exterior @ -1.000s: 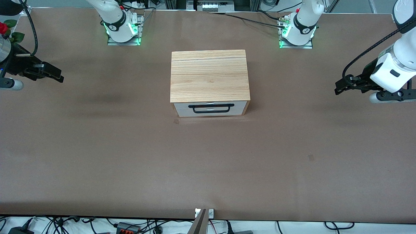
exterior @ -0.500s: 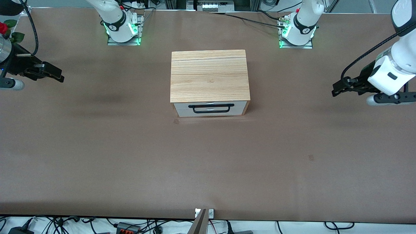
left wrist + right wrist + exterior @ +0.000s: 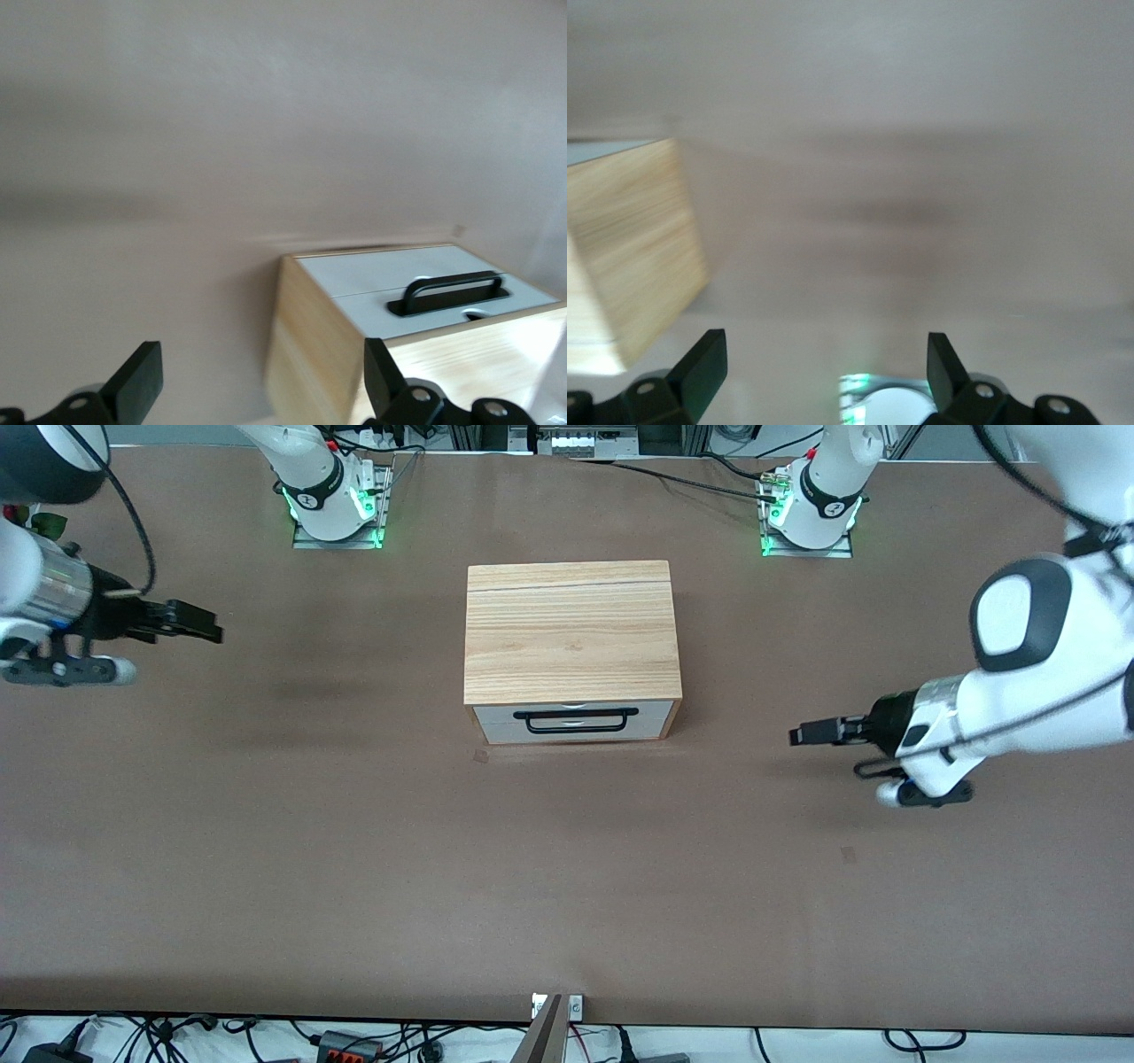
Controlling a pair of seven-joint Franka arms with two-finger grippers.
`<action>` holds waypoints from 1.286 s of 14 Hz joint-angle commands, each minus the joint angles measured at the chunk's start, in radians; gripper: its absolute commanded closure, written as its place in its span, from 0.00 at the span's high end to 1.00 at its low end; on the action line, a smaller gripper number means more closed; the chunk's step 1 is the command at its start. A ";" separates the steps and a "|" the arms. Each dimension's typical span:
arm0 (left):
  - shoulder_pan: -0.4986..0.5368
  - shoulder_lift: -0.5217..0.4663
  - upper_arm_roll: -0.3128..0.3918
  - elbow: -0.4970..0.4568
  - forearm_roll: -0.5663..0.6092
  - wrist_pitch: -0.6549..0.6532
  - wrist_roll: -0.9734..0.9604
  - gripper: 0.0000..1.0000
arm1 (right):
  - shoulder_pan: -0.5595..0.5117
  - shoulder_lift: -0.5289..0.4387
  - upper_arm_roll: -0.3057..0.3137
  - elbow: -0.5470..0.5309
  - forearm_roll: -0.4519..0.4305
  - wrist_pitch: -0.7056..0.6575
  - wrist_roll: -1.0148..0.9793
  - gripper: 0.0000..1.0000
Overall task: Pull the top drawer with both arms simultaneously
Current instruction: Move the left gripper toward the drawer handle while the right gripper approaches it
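Top drawer (image 3: pixel 571 720), a wide shallow one with a white front panel and a long black U-shaped bar handle (image 3: pixel 576 721), sits closed and flush in the face of the light-wood cabinet (image 3: pixel 570 631), which stands on the brown table (image 3: pixel 354 850) midway between the two arm bases, its front turned to the front camera. In the left wrist view the same white drawer front (image 3: pixel 416 288) and bar handle (image 3: pixel 450 292) show, with a seam across the panel.

Left gripper (image 3: pixel 811 732), small, black and two-fingered, hangs over the bare table toward the left arm's end, level with the cabinet's front and well apart from it, pointing at the cabinet. Its fingers (image 3: pixel 142 381) are spread wide with nothing between them.

Right gripper (image 3: pixel 197 623) is over the table toward the right arm's end, level with the cabinet's top and well apart from it, also pointing at the cabinet. Its fingers (image 3: pixel 702 365) stand spread and empty, with the cabinet's wooden side (image 3: pixel 629 257) in view ahead.
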 commanded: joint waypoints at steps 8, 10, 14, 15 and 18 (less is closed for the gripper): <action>-0.049 0.262 -0.009 0.015 -0.543 0.065 0.567 1.00 | 0.089 0.332 0.000 0.017 0.679 0.170 -0.141 1.00; -0.071 0.313 -0.021 0.011 -0.626 0.063 0.762 1.00 | 0.134 0.398 0.000 0.017 0.789 0.216 -0.242 1.00; -0.071 0.327 -0.056 -0.040 -0.707 0.062 0.838 1.00 | 0.180 0.518 0.000 0.014 1.052 0.221 -0.481 1.00; -0.068 0.330 -0.078 -0.053 -0.729 0.062 0.841 1.00 | 0.195 0.545 0.000 0.013 1.113 0.221 -0.556 1.00; -0.066 0.328 -0.099 -0.095 -0.769 0.059 0.856 0.97 | 0.218 0.599 0.000 -0.015 1.267 0.221 -0.662 1.00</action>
